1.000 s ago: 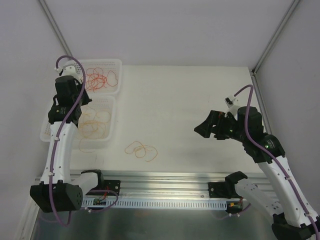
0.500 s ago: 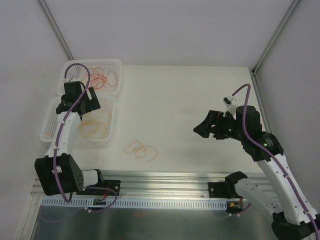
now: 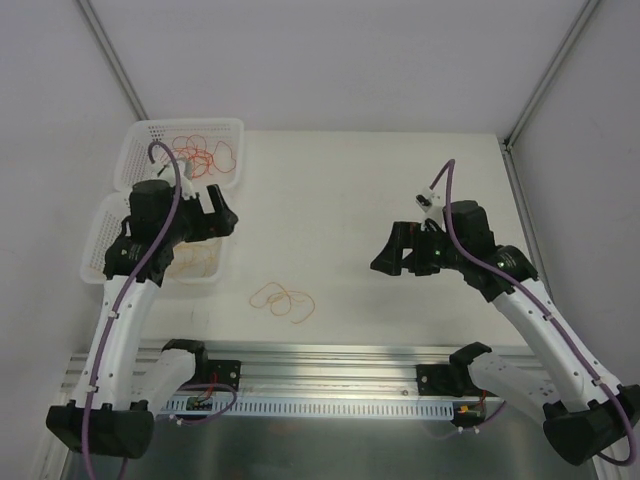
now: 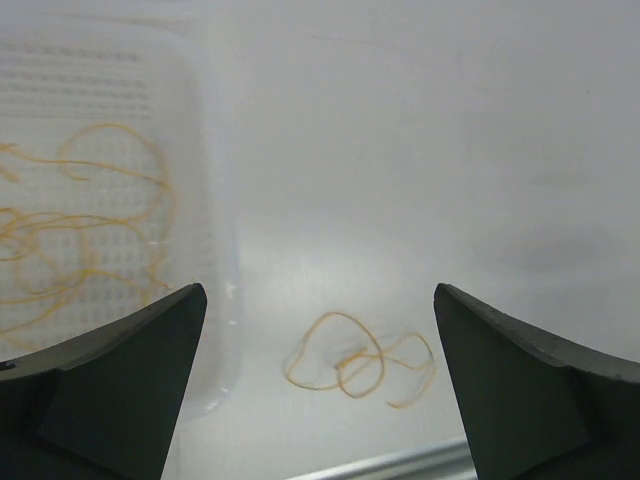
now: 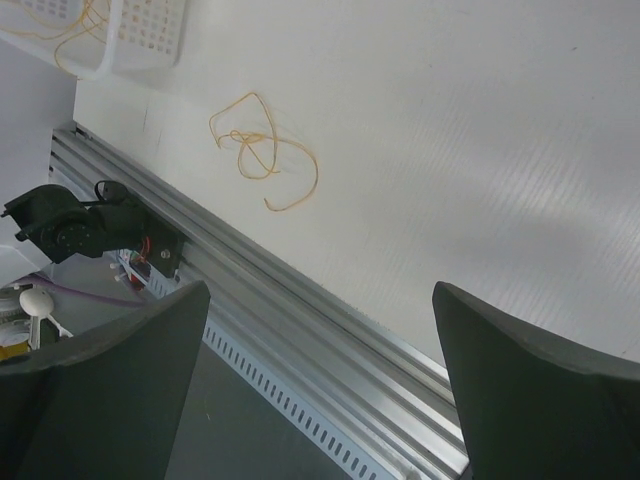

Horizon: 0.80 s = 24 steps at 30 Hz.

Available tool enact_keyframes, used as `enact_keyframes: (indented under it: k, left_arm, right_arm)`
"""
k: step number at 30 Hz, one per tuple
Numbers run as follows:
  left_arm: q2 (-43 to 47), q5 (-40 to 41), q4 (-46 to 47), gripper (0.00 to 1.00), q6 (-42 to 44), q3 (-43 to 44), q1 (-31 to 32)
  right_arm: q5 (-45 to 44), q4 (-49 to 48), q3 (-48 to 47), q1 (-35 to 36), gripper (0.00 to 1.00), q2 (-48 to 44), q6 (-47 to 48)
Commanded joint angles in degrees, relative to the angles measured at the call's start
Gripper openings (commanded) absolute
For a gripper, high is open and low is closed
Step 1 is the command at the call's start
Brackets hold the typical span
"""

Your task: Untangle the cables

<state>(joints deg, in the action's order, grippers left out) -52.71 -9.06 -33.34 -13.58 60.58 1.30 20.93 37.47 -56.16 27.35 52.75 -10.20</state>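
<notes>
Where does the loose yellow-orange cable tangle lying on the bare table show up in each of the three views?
Top external: the loose cable tangle lies lower centre-left, on the table.
Left wrist: bottom centre, low in the picture.
Right wrist: upper left.
Shared landmark: the white basket holding yellow-orange wires, left of the tangle in the top external view, at left in the left wrist view, in the top left corner of the right wrist view.

Left gripper [image 3: 218, 222] and right gripper [image 3: 388, 255] hover with jaws spread wide.
</notes>
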Motion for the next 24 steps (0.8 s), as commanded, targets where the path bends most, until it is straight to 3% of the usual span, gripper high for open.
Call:
enact_keyframes:
  k: [1, 6, 13, 19, 24]
  left_arm:
    - [1.3, -5.4, -2.3, 0.99, -5.6, -3.8, 8.3]
    - [0.2, -0.4, -2.2, 0.99, -10.7, -9.1, 23.3]
    - [-11.9, 12.6, 1.1, 0.99, -13.4, -12.2, 38.0]
    - [-25.0, 13.1, 5.5, 0.98, -6.6, -10.0, 40.4]
    - [-29.9, 12.5, 6.2, 0.92, -4.3, -9.0, 41.7]
  right_arm:
    - [1.7, -3.7, 0.3, 1.0, 1.00, 1.1, 1.2]
    - [1.3, -4.1, 1.0, 2.3, 1.00, 2.1, 1.6]
    - [0.3, -4.3, 1.8, 3.8, 1.00, 2.7, 0.8]
    - [0.0, -3.9, 1.7, 4.6, 1.00, 2.5, 0.4]
    - [-1.2, -2.4, 1.8, 5.1, 1.00, 1.6, 0.5]
